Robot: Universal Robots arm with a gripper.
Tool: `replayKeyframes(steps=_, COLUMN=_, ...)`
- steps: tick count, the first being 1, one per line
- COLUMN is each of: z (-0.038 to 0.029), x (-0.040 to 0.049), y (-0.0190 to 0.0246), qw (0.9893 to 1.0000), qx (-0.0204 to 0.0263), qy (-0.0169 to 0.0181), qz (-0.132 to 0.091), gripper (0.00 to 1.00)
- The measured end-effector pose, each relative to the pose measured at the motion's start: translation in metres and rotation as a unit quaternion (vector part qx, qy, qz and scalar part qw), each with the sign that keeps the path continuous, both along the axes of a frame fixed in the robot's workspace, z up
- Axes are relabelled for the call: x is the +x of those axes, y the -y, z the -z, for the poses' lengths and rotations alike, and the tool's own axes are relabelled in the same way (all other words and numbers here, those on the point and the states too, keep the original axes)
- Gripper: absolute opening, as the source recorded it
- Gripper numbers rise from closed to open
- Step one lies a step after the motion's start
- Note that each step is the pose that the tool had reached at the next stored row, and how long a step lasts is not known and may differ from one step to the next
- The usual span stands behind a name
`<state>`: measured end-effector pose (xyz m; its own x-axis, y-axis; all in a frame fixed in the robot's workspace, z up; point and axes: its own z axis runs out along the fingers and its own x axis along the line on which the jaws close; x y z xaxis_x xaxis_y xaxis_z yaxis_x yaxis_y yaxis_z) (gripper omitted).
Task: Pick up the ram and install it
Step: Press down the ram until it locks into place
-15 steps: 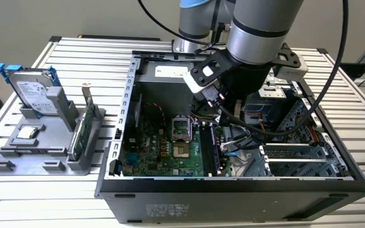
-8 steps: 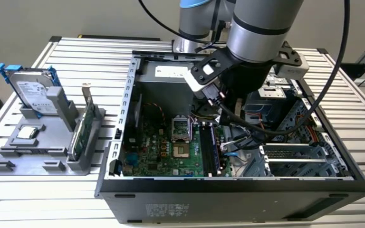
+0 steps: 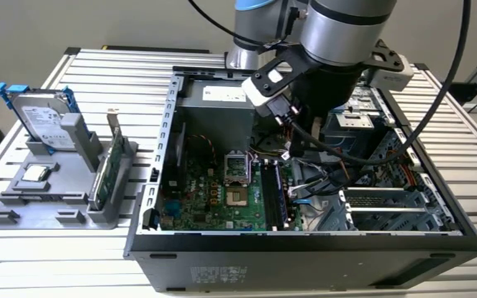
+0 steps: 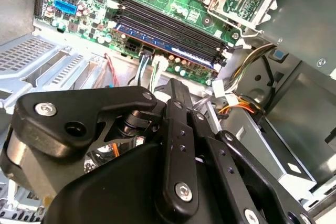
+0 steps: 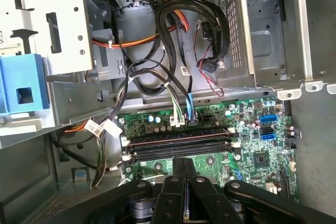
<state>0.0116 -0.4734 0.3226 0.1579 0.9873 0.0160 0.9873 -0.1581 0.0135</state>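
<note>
Inside the computer case (image 3: pixel 166 155), a ram (image 3: pixel 273 192) sits slotted in the motherboard (image 3: pixel 213 198).

Top centre of the exterior view, there's the arm (image 3: pixel 346 28): fat silver-grey cylinder segments with a blue ring at the upper joint, black below. A white block (image 3: pixel 265 93) sits on a black bracket, and black cables (image 3: pixel 449 81) loop off the wrist. In both wrist views the claw (image 4: pixel 176 129) is matte black, all linkage bars pinned by silver screws (image 4: pixel 46 109).
</note>
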Motion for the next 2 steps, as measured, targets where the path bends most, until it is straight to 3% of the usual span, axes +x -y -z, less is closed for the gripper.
replayKeyframes(steps=2, z=-0.0003, x=0.0, y=0.0, qw=1.0, qx=0.0, qy=0.0, qz=0.0, gripper=0.0)
